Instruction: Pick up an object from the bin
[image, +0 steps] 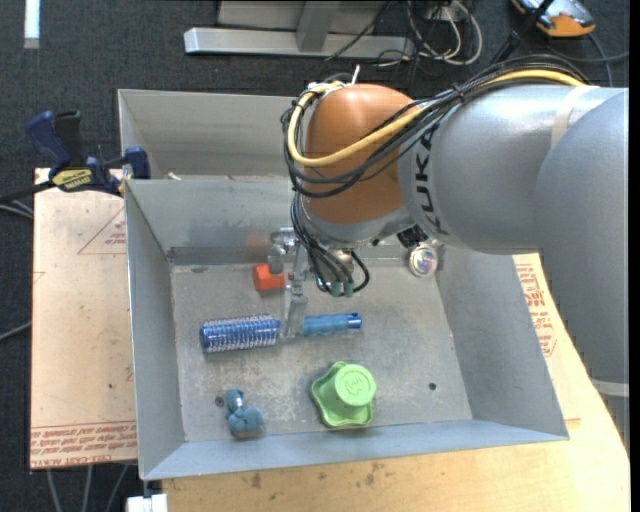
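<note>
Closest looms the grey arm (520, 170), its orange cover (350, 150) over the bin's (150, 330) middle; the hand (295, 310) hangs at the blue brush (240, 333), where bristled head meets handle, likely because that narrow neck suits a pinch; open or closed, I cannot tell; an orange block (267, 278) sits just beside.

Dark speckled floor (100, 50) is showing around the setup. Grey metal stand base (250, 40) is sitting at the top, with black cables (440, 38) trailing across the floor beside it.
</note>
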